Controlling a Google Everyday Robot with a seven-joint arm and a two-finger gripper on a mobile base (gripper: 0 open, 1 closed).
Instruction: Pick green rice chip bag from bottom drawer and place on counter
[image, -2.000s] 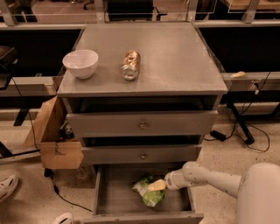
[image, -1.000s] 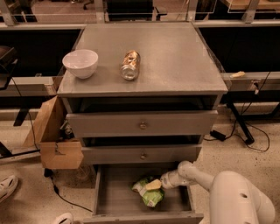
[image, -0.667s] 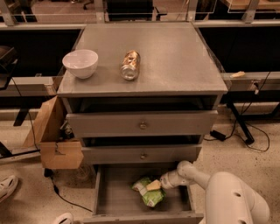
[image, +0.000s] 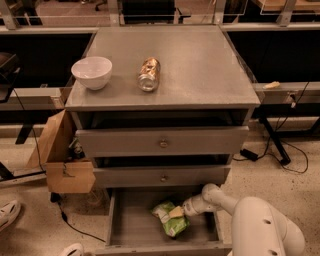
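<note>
Yellowish jaws at the lower middle of the frame reach into the open bottom drawer (image: 132, 222) and touch the upper right edge of the green chip bag (image: 173, 224), which lies on the drawer floor. I cannot tell whether they grip it. My white arm (image: 222, 198) comes in from the lower right. Higher up, the desk (image: 205, 65) carries a white bowl (image: 92, 72) at left and a can (image: 149, 74) on its side nearby.

Quick count: one white bowl (image: 92, 72) and one metal can (image: 149, 74) on the counter (image: 200, 65), three drawers (image: 162, 142), one green rice chip bag (image: 171, 220), one claw (image: 178, 212) down in the bottom drawer (image: 130, 222), one cardboard box (image: 62, 157)
</note>
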